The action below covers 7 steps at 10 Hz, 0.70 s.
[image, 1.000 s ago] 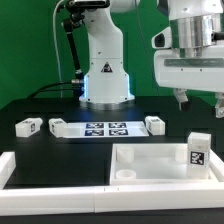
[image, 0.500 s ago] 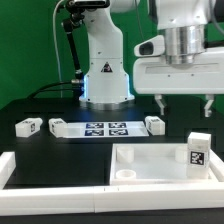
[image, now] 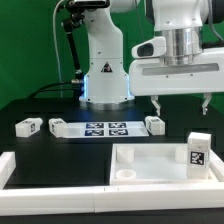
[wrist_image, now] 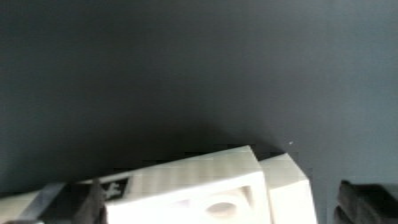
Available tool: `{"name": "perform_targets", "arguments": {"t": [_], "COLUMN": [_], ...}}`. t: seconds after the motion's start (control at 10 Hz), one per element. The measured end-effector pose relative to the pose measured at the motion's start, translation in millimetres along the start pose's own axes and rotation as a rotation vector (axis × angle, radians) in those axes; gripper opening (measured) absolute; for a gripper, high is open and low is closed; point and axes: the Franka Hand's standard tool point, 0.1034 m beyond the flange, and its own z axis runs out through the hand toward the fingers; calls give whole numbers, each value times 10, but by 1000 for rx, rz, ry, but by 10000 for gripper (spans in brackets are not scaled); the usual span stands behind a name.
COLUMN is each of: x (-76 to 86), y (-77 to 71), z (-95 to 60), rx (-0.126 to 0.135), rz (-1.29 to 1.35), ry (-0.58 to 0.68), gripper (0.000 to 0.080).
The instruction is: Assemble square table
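Overhead, jaws spread, empty; upright black-and-white tagged leg [image: 196,153] at square table [image: 150,165] corner.

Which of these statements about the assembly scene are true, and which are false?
1. The gripper is open and holds nothing. True.
2. All four legs lie on the marker board. False: three legs lie on the black table by the board's ends.
3. The fourth leg stands upright inside the square tabletop, at the exterior view's right. True.
4. The marker board lies inside the square tabletop. False: it lies flat on the black table, beyond the tabletop in the exterior view.
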Motion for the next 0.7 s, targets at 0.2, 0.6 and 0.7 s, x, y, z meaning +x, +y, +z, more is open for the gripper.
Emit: {"name": "perform_targets", "arguments": {"t": [0.2, 0.6, 0.7], "x": [-161, -490, -483], "y": [85, 269, 259], "z": [81, 251, 246], "rx": [-16, -58, -56], "rz": [-101, -269, -264], "ry": [-39, -83, -93], "gripper": [649, 649, 649]}}
